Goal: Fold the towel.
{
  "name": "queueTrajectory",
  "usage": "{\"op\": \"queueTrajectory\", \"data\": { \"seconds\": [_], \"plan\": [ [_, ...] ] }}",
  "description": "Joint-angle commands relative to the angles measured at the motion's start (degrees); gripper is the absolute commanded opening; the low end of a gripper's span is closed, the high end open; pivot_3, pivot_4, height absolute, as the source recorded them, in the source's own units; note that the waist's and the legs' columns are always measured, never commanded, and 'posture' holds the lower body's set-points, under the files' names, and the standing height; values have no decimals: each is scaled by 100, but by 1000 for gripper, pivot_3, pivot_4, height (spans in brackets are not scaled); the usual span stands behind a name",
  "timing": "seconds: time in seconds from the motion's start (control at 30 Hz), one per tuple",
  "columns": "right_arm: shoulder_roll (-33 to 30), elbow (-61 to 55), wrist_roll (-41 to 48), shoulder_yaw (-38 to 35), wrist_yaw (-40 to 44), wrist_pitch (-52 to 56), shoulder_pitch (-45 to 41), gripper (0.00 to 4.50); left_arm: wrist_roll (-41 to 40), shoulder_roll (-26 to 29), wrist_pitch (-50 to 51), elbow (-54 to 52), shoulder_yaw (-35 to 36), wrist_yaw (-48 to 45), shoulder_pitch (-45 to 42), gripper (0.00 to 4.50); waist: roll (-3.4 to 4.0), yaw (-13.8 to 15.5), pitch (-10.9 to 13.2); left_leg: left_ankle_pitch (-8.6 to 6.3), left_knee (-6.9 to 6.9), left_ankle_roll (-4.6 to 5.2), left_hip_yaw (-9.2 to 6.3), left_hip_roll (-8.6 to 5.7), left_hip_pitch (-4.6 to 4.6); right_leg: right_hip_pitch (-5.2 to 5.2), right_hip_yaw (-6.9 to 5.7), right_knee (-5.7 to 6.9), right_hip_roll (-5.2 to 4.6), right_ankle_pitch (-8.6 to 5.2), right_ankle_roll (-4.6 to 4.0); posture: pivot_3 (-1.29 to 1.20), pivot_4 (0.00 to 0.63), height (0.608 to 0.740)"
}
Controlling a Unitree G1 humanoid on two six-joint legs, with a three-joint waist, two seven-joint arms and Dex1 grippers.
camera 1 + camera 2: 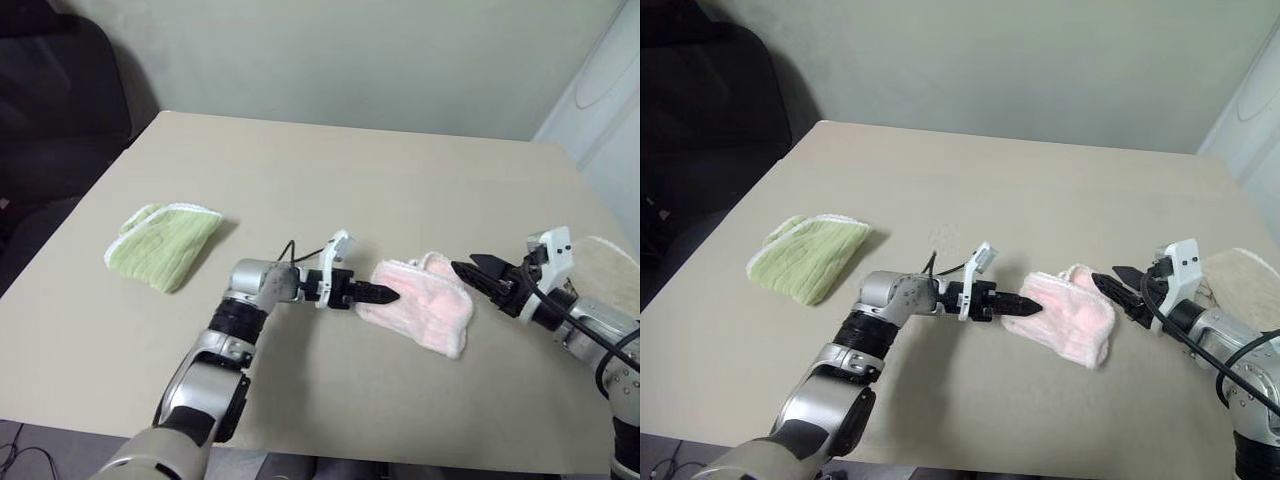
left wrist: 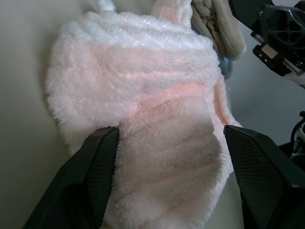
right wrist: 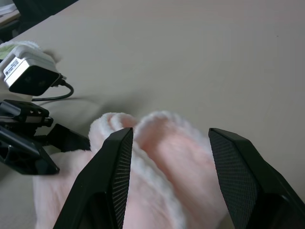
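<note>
— How many cloths do we count on the table (image 1: 330,180)?

— Three. The pink towel (image 1: 425,305) lies bunched in a folded heap near the front, right of centre. A light green ribbed towel (image 1: 165,245) sits folded well apart on the left, and a beige towel (image 1: 610,270) lies at the right edge, cut off by the frame and partly hidden behind the right arm. We also count two grippers.

— What is hard for us to make out?

— We cannot find the pink towel's loop or printed mark with certainty; its folds cover one another.

— And the grippers?

— The left gripper (image 1: 385,294) points at the towel's left edge, fingers spread wide; in the left wrist view the pink pile fills the gap between them, but we cannot tell whether the tips touch it. The right gripper (image 1: 472,270) is at the towel's right side, fingers parted, clamping nothing; the right wrist view shows the folded edge just ahead of them.
</note>
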Motion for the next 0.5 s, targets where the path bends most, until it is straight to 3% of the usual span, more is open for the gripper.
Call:
{"op": "queueTrajectory", "data": {
  "seconds": [0.03,0.13,0.27,0.5],
  "plan": [
    [-11,-294,68,-82,-104,-75,55,2650,78,-83,-56,22,-84,-115,-172,3755,0,-2,0,0,0,0,1,1,1,0,0,0,0,1,2,0,150,740],
    [-5,-354,65,-87,-139,-79,118,2650,13,-4,-69,109,76,-224,-249,3755,0,1,0,0,0,4,0,0,1,1,0,0,0,-7,17,0,150,740],
    [-14,-377,81,-111,-158,-94,152,2650,-39,284,-54,19,226,-394,-220,4477,0,-5,0,0,0,5,1,2,1,-1,0,0,2,-6,23,0,150,740],
    [-36,-216,17,-58,-100,-164,112,2650,-115,791,-94,-98,637,-538,-308,4477,0,5,0,0,0,5,0,0,-1,-3,0,0,2,-6,24,0,150,740]
  ]
}}
